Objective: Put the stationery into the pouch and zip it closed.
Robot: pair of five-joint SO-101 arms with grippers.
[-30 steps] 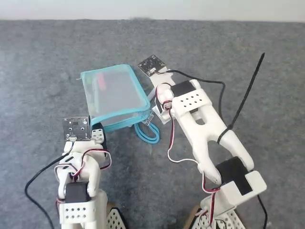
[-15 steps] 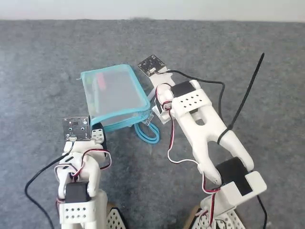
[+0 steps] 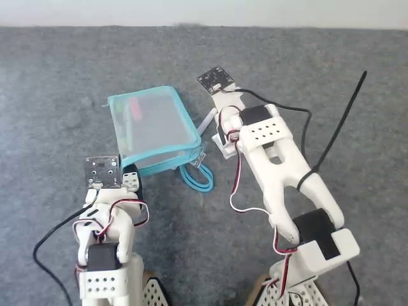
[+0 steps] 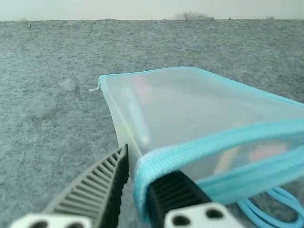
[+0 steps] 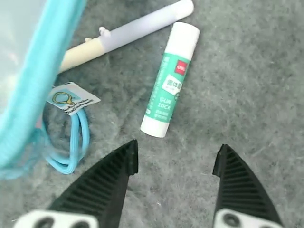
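At the near edge of the pouch, the left gripper clamps it; the right gripper hangs spread above the glue stick.

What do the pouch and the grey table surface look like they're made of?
The pouch is probably soft frosted plastic, semi-clear, since coloured shapes show through it. Its turquoise edging looks like woven fabric tape. The table surface is likely felt or short-pile carpet: matte grey, with a fuzzy, speckled texture.
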